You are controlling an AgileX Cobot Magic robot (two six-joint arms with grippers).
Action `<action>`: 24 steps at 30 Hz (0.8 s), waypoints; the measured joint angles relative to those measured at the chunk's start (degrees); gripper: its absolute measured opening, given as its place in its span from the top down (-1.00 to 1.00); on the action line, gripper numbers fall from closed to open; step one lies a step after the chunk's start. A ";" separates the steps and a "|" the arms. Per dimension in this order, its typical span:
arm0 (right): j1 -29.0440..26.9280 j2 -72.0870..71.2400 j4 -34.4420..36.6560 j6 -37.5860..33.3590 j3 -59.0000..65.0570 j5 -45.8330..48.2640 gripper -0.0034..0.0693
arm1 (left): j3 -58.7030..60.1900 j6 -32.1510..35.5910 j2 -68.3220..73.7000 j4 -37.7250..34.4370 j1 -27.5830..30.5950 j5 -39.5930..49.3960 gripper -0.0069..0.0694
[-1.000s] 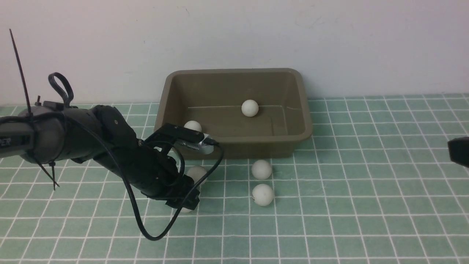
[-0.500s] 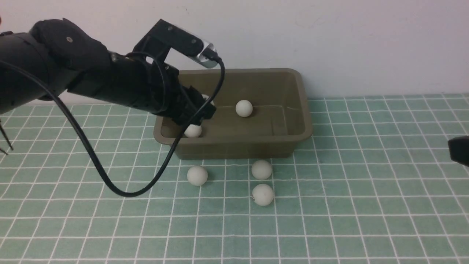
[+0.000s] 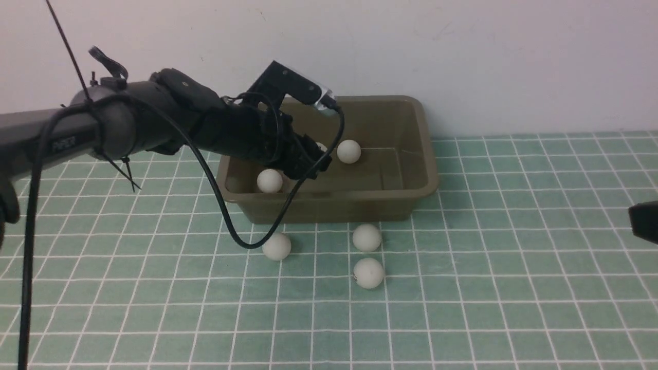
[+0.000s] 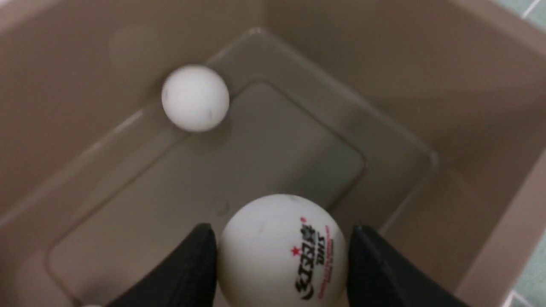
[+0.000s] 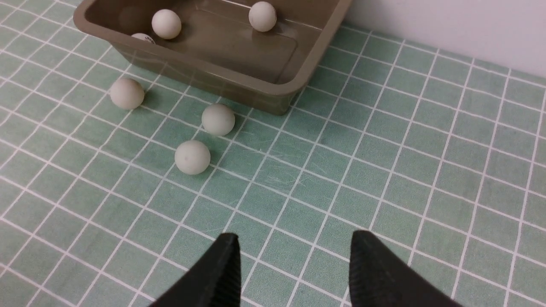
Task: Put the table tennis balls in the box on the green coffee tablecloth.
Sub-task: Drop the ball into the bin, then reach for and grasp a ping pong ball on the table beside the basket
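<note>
Our left gripper [image 4: 281, 229] gripped one table tennis ball [image 4: 277, 260] over the floor of the box [image 3: 429, 154]; three more balls [image 3: 270, 181] [image 3: 349, 151] lay below it. Three loose balls [image 3: 276, 246] [image 3: 367, 237] [image 3: 368, 273] sat outside on the green coffee tablecloth [image 3: 514, 257], nearer us. Our right gripper [image 5: 294, 247] hung well apart, jaws parted, empty.
</note>
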 joint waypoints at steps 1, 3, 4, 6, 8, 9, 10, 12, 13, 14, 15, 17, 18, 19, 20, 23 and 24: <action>0.00 0.00 0.00 0.00 0.00 0.09 0.01 | 0.00 -0.09 0.35 0.42 0.00 -0.01 -0.16; 0.00 0.00 0.04 0.00 0.00 0.14 0.01 | 0.00 -0.61 0.25 1.52 0.00 0.06 -0.24; 0.00 0.00 0.04 0.00 0.00 0.19 0.01 | 0.00 -1.64 -0.57 2.98 0.00 0.19 -0.33; 0.00 0.00 0.04 0.00 0.00 0.19 0.01 | 0.00 -3.82 -2.61 5.68 0.00 0.60 -0.39; 0.00 0.00 0.04 0.00 0.00 0.19 0.01 | 0.00 -6.81 -5.82 8.90 0.00 1.70 -0.39; 0.00 0.00 0.04 0.00 0.00 0.19 0.01 | 0.00 -9.24 -8.57 10.87 0.00 2.95 -0.39; 0.00 0.00 0.04 0.00 0.00 0.19 0.01 | 0.00 -12.48 -11.18 13.23 0.00 4.51 -0.38; 0.00 0.00 0.04 0.00 0.00 0.19 0.01 | -0.07 -16.44 -15.08 16.28 0.00 7.75 -0.34; 0.00 0.00 0.04 0.00 0.00 0.19 0.01 | -0.08 -19.07 -16.75 18.08 0.00 9.51 -0.31; 0.00 0.00 0.04 0.00 0.00 0.19 0.01 | -0.13 -21.30 -19.04 21.16 0.00 11.22 -0.28; 0.00 0.00 0.04 0.00 0.00 0.06 0.01 | -0.19 -25.53 -20.79 24.22 0.00 14.23 -0.26; 0.00 0.00 0.04 0.00 0.00 -0.46 0.01 | -0.19 -29.97 -23.41 31.01 0.00 17.39 -0.24; 0.00 0.00 0.04 0.00 0.00 -0.66 0.01 | -0.19 -32.66 -24.13 33.57 -0.01 18.47 -0.23; 0.00 0.00 0.04 0.00 0.00 -0.90 0.01 | -0.19 -35.51 -24.94 37.06 -0.01 20.02 -0.22; 0.00 0.00 0.04 0.00 0.00 -1.10 0.01 | -0.19 -36.97 -25.30 38.77 -0.01 20.57 -0.22; 0.00 0.00 0.04 0.00 0.00 -1.98 0.01 | -0.19 -46.22 -26.81 47.72 -0.01 23.95 -0.22; 0.00 0.00 0.04 0.00 0.00 -2.40 0.01 | -0.19 -47.41 -27.10 48.84 -0.01 24.90 -0.22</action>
